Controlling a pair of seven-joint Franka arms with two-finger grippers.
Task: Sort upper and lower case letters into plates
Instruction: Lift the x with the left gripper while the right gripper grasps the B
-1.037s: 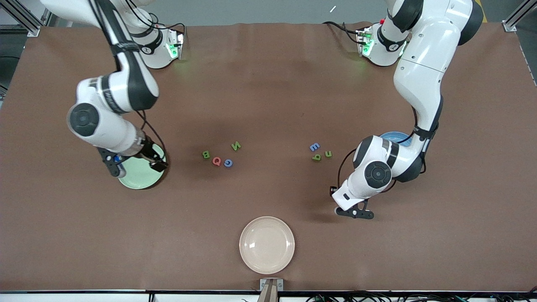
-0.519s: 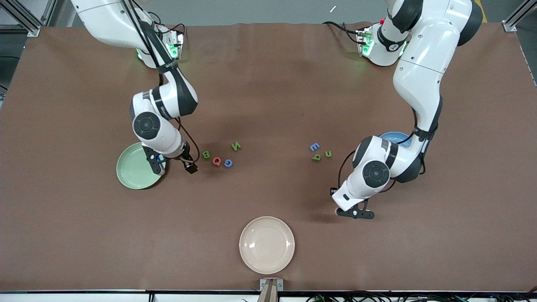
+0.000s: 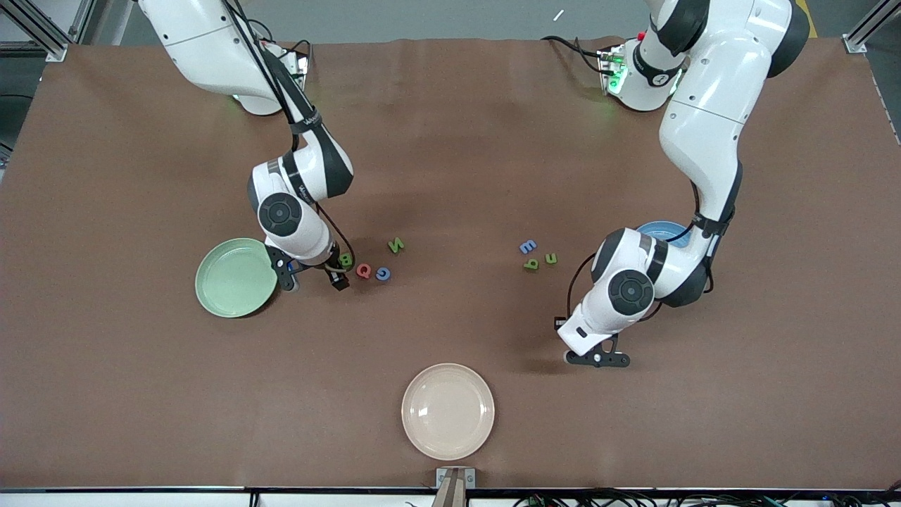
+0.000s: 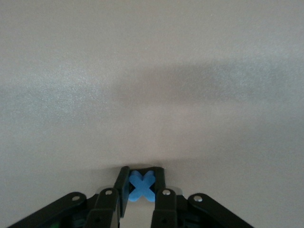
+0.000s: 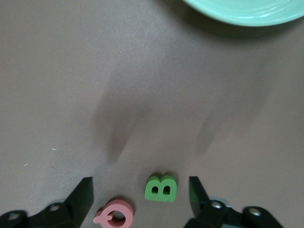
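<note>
In the left wrist view my left gripper (image 4: pixel 142 188) is shut on a small blue x (image 4: pixel 141 183), low at the table. In the front view this gripper (image 3: pixel 597 358) is nearer the camera than the blue m (image 3: pixel 527 246), green q (image 3: pixel 531 265) and green n (image 3: pixel 551 258). My right gripper (image 3: pixel 314 280) hangs open between the pale green plate (image 3: pixel 236 277) and the capitals. The green B (image 5: pixel 160 188) and red Q (image 5: pixel 115 216) lie between its fingers, untouched. The blue G (image 3: pixel 382 274) and green N (image 3: pixel 395 246) lie beside them. The left arm hides most of the blue plate (image 3: pixel 662 229).
A cream-white plate (image 3: pixel 448 410) sits near the table's front edge, midway between the two arms' ends. The brown table (image 3: pixel 450 141) is bare toward the robots' bases. The pale green plate's rim (image 5: pixel 247 12) shows in the right wrist view.
My right arm swung from over the pale green plate to the capital letters. My left gripper closed on the blue x and stayed in place.
</note>
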